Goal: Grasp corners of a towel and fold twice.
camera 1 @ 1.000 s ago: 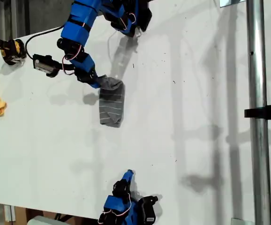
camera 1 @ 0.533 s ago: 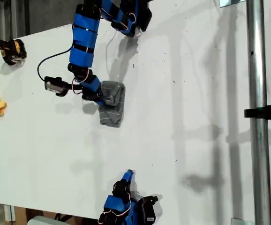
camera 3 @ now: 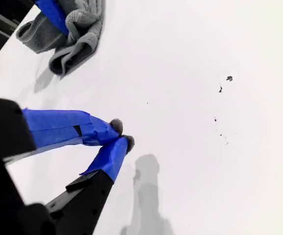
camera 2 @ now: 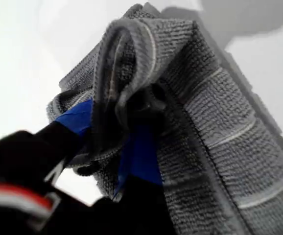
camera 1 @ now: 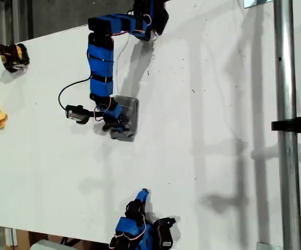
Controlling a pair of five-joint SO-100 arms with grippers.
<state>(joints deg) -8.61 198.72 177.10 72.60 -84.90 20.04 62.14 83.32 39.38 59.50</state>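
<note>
Towel: the grey striped towel (camera 1: pixel 125 119) lies bunched into a narrow folded bundle on the white table (camera 1: pixel 218 156), left of centre in the exterior view.
First pincer: my first gripper (camera 2: pixel 127 142) pinches a gathered fold of cloth near a corner.
Second pincer: my second gripper (camera 3: pixel 121 134) rests pressed together and empty, well apart from the towel.
Doing it well: carry the held edge squarely across, low and slow, so the layers align; release only once the cloth lies flat.
Risk: the thick bunch may drag the whole bundle.
</note>
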